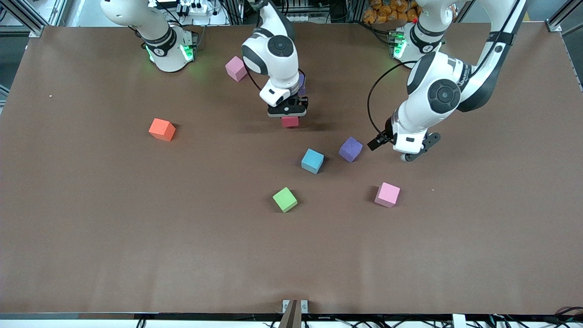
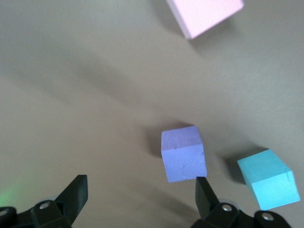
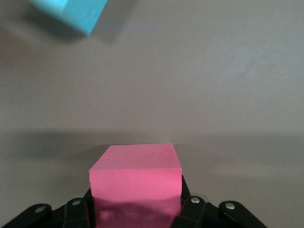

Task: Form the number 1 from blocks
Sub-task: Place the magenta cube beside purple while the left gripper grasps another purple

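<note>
Now right gripper [image 1: 288, 114] pinching red block [image 1: 289, 121]; left gripper [image 1: 412, 152] spread, moving above table [image 1: 91, 205].

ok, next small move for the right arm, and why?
Probably lower and release: the right gripper is shut on the red block, still above the table just in front of a half-hidden purple block. The left gripper moves open toward another purple block.
</note>
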`<action>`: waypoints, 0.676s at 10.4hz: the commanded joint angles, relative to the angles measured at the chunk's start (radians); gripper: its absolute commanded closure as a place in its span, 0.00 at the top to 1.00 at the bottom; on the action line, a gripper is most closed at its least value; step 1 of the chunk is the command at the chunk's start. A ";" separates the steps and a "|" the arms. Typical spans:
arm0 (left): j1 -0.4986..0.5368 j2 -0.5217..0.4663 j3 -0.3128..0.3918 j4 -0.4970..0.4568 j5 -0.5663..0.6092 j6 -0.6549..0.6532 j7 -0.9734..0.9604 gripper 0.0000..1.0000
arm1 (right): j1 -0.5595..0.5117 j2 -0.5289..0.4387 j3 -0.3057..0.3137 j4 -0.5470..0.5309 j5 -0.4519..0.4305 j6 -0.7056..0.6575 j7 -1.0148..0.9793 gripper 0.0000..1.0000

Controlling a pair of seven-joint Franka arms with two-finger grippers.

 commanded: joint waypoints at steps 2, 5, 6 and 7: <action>-0.079 0.092 0.001 0.002 -0.019 0.049 -0.068 1.00 | 0.070 0.026 0.024 0.012 -0.019 0.023 0.130 0.54; -0.102 0.166 0.018 0.004 -0.019 0.140 -0.076 1.00 | 0.096 0.035 0.045 0.007 -0.019 0.021 0.177 0.54; -0.116 0.187 0.036 0.010 -0.019 0.157 -0.076 1.00 | 0.096 0.037 0.048 0.007 -0.019 0.021 0.178 0.54; -0.122 0.207 0.038 0.012 -0.019 0.186 -0.076 1.00 | 0.096 0.039 0.049 0.006 -0.019 0.020 0.178 0.54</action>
